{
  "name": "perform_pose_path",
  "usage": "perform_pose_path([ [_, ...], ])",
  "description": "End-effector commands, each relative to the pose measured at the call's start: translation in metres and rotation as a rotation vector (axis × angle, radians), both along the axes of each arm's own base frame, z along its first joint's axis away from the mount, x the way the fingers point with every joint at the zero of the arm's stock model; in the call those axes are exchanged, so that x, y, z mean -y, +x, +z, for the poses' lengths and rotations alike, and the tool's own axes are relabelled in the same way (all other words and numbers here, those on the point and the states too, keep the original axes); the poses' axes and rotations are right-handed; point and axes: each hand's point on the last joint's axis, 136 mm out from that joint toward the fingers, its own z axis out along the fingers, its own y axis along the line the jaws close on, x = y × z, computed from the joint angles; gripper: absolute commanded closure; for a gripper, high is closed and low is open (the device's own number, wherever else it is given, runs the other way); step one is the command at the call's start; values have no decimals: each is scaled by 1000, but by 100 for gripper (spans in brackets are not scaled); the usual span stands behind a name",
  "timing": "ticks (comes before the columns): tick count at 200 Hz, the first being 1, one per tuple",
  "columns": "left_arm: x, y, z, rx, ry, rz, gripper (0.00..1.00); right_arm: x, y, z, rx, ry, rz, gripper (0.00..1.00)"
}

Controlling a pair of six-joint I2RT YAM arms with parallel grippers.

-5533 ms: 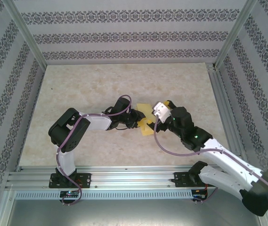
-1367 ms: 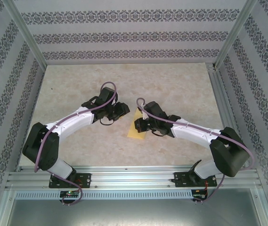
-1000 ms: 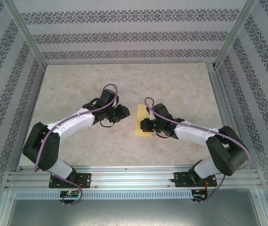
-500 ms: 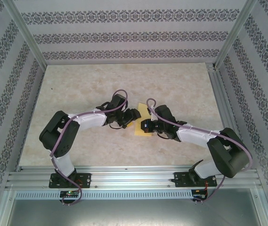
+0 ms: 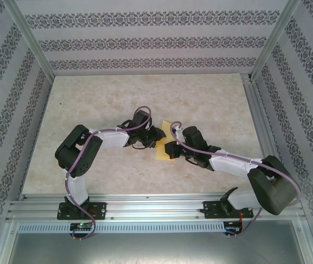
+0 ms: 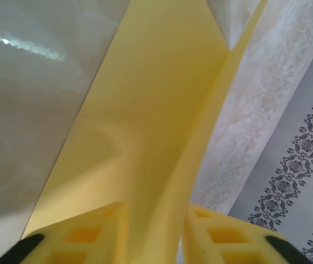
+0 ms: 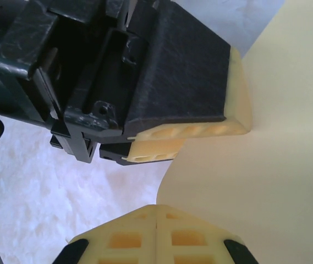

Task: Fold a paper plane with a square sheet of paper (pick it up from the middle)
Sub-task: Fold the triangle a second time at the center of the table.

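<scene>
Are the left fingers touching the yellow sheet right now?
Touching. The right wrist view shows the left fingers apart, against the yellow sheet.

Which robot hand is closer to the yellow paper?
Left. The left gripper straddles a raised fold of the yellow paper. The right gripper, shut, sits just off the paper's edge.

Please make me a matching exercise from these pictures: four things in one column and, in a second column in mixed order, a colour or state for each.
Things
1. left gripper
2. right gripper
3. yellow paper
4. table

Descriptions
A. pale and marbled
B. fingers shut against each other
C. partly folded, between the two grippers
D. fingers on either side of a raised paper fold

Pairs: 1-D, 2-B, 3-C, 4-A
</scene>
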Motion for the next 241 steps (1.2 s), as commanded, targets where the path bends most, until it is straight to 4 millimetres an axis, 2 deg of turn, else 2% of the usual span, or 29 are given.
perform_pose_path([
  [1, 11, 2, 10, 17, -19, -28, 74, 0, 2, 7, 74, -35, 13, 94],
  [22, 13, 4, 11, 18, -23, -32, 79, 1, -4, 5, 81, -95, 30, 87],
  [30, 14, 4, 11, 17, -22, -34, 80, 3, -6, 5, 90, -132, 27, 80],
  [42, 15, 4, 13, 20, -25, -37, 83, 6, -8, 5, 104, -179, 23, 74],
  [54, 16, 5, 14, 23, -24, -37, 84, 11, -10, 5, 120, -241, 11, 62],
  [71, 15, 5, 14, 20, -21, -38, 86, 15, -12, 5, 147, -324, 2, 59],
  [82, 15, 5, 13, 19, -19, -38, 86, 17, -13, 7, 162, -366, -6, 50],
  [104, 16, 5, 14, 19, -24, -40, 86, 16, -12, 7, 196, -428, -11, 42],
  [122, 16, 6, 15, 21, -25, -39, 86, 10, -13, 2, 204, -470, 18, 41],
  [175, 17, 6, 16, 21, -27, -46, 86, 11, -8, -17, 184, -643, -2, 37],
  [195, 17, 5, 16, 18, -27, -45, 86, 11, -5, -22, 175, -684, -5, 43],
  [211, 17, 5, 16, 18, -28, -45, 86, 9, -4, -24, 164, -694, -1, 53],
  [241, 18, 6, 17, 22, -28, -47, 85, 10, -4, -28, 143, -715, -9, 62],
])
